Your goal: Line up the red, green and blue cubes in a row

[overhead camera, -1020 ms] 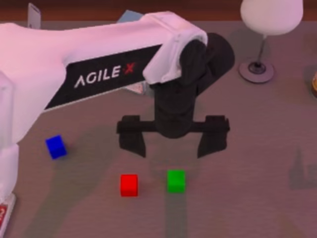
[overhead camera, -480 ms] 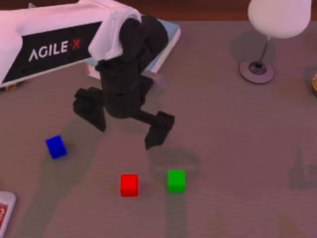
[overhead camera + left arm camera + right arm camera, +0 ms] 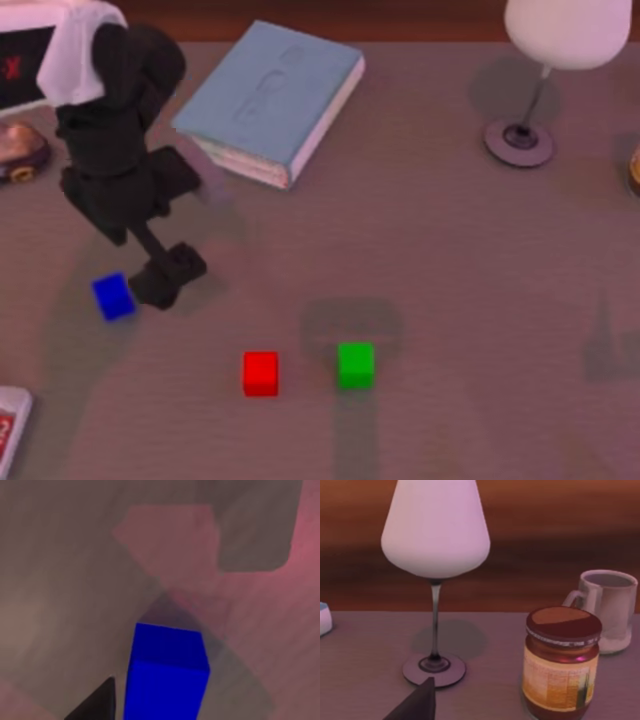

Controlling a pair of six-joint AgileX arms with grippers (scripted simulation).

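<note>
- Left claw (image 3: 128,262) spread wide over blue cube (image 3: 113,297), not pinching it.
- Red cube (image 3: 261,373) sat just beside green cube (image 3: 355,364).
- Right claw's state: can't tell.
- Jar (image 3: 561,665) lidded, contents unclear.

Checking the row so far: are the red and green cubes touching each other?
Apart. The top view shows a strip of bare table between the red cube and the green cube, which sit side by side.

Dim, pinkish, even light; soft shadows on the table (image 3: 450,300); slight blur.
</note>
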